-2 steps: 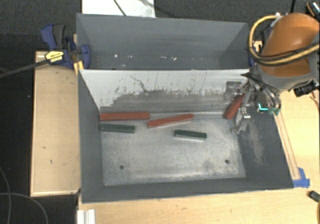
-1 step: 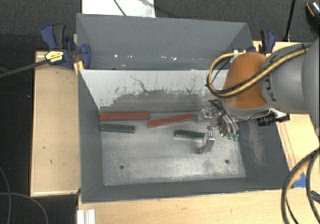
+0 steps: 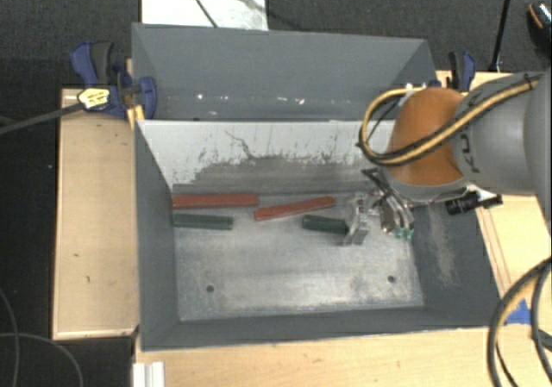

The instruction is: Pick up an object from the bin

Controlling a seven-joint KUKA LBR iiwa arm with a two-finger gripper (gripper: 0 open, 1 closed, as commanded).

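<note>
Lying in the bin [image 3: 285,290]: two red bars [image 3: 215,201], two green bars [image 3: 203,221].

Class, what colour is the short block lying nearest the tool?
The block is dark green; camera view.

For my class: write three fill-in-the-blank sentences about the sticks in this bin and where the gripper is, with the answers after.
The gripper is next to a short stick coloured dark ___.
A second stick of that colour lies towards the view's ___ side.
The bin also holds ___ reddish-brown sticks.
Missing words: green; left; two.
</note>
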